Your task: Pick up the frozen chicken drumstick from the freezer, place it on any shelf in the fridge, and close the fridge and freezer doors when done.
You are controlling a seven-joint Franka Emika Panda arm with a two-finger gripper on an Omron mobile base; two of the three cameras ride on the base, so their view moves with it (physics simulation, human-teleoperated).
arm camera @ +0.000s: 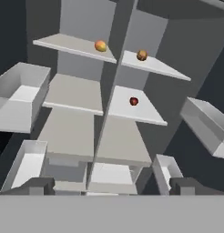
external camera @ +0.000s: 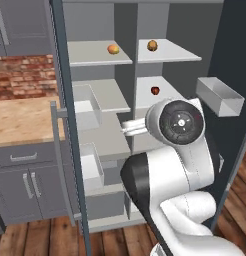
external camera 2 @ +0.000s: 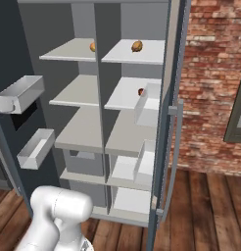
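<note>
Both tall slate-grey doors stand wide open: the left door (external camera: 65,75) and the right door (external camera: 235,55). The drumstick (external camera: 152,45) (external camera 2: 136,46) (arm camera: 142,55), lumpy and golden-brown, lies on the top shelf (external camera: 177,52) of the right-hand section. The left door (external camera 2: 7,49) shows a dark panel patch between its bins, so the left section is the freezer (external camera 2: 78,93) and the right one the fridge (external camera 2: 127,93). My gripper (arm camera: 111,186) is open and holds nothing. It hangs well back from the shelves, facing the divider between the sections.
A round orange fruit (external camera: 113,49) (arm camera: 100,46) sits on the left section's top shelf. A dark red apple (external camera: 155,90) (arm camera: 134,101) lies one shelf below the drumstick. Clear door bins (external camera: 220,95) (external camera 2: 19,93) jut inward. A wooden counter (external camera: 20,120) stands left.
</note>
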